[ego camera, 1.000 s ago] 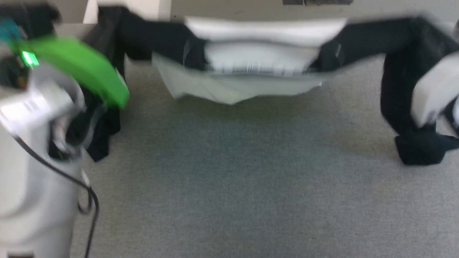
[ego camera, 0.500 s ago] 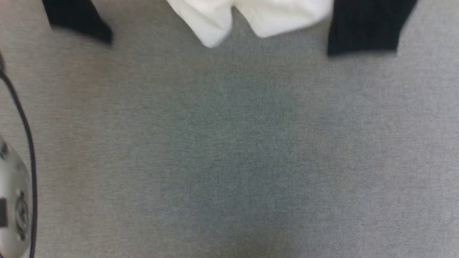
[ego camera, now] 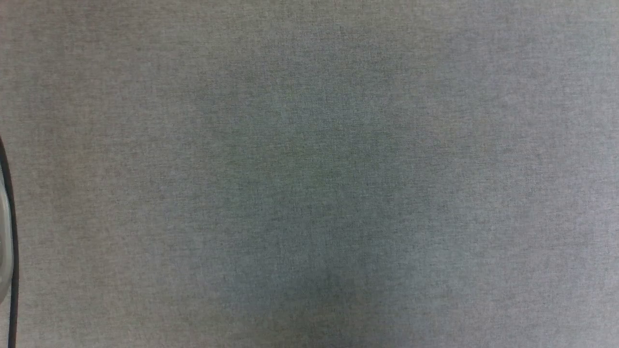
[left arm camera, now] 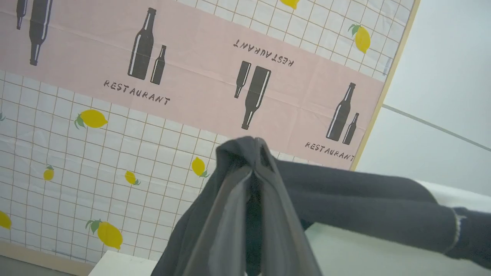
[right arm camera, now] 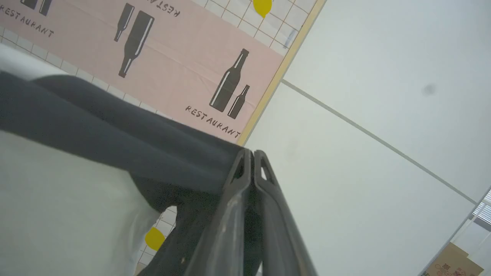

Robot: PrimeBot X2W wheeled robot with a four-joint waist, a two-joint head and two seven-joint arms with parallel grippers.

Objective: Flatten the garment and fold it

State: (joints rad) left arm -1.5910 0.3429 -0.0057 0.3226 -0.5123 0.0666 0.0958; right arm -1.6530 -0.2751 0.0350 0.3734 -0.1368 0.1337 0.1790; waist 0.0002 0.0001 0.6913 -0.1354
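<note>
In the left wrist view my left gripper [left arm camera: 253,153] is shut on the garment, with black sleeve cloth bunched over its fingertips. From there a black sleeve [left arm camera: 364,207] runs to the right above the white body [left arm camera: 364,253]. My right gripper [right arm camera: 252,153] is shut on the other black sleeve [right arm camera: 115,138], which stretches off to the left over the white body [right arm camera: 57,207]. Both wrist views look up towards the walls, and the garment hangs between the two grippers.
The head view looks down on a grey cloth surface [ego camera: 309,174], with a black cable [ego camera: 12,241] at its left edge. Behind the garment is a wall sheet printed with bottles and lemons [left arm camera: 153,76], then a plain pale wall [right arm camera: 383,76]. A cardboard box [right arm camera: 452,264] sits low right.
The garment has slid out past the top of the head view, leaving bare grey surface and a sliver of my left arm at the left edge. The whole picture shifted, so the camera may have moved.
</note>
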